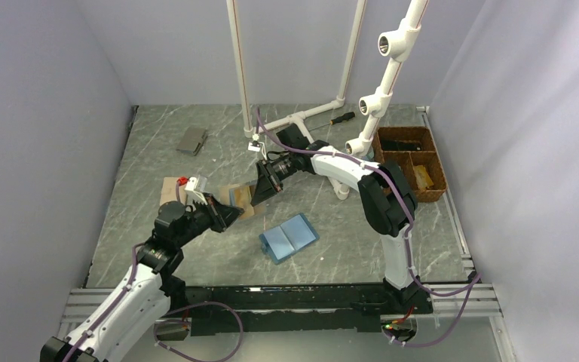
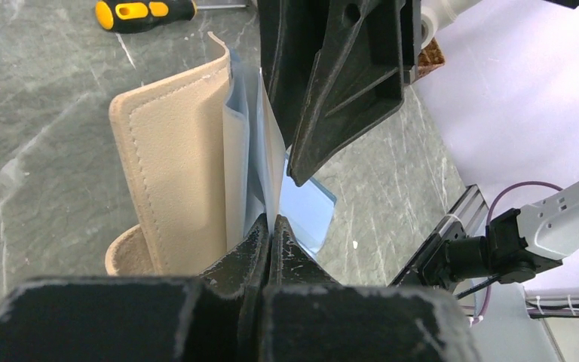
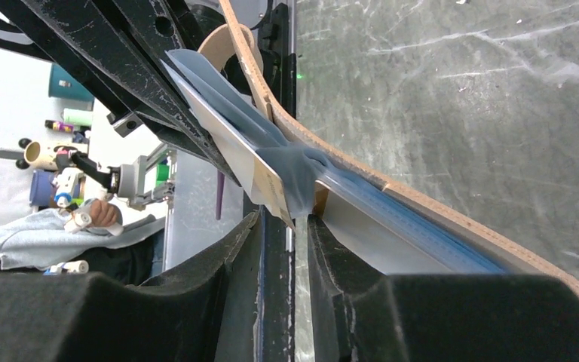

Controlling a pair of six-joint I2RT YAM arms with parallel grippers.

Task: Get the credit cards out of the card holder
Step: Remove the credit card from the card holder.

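Observation:
The card holder point(image 1: 241, 198), tan outside with blue-grey panels inside, hangs above the table between both grippers. In the left wrist view its tan cover point(image 2: 173, 173) stands on edge, and my left gripper point(image 2: 271, 228) is shut on a thin blue-grey inner panel. My right gripper point(image 1: 262, 187) faces it from the other side. In the right wrist view the right gripper point(image 3: 285, 225) is open, its fingers a narrow gap apart. The corner of a pale card point(image 3: 250, 162) sticking out of the blue-grey panels reaches the mouth of that gap. The tan cover point(image 3: 430, 207) curves away to the right.
A light-blue bifold point(image 1: 289, 237) with a darker blue border lies open on the table below the grippers. A small grey wallet point(image 1: 191, 140) sits at the back left, a screwdriver point(image 1: 341, 118) at the back, a brown divided box point(image 1: 411, 162) at the right. White pipes point(image 1: 377, 98) rise behind.

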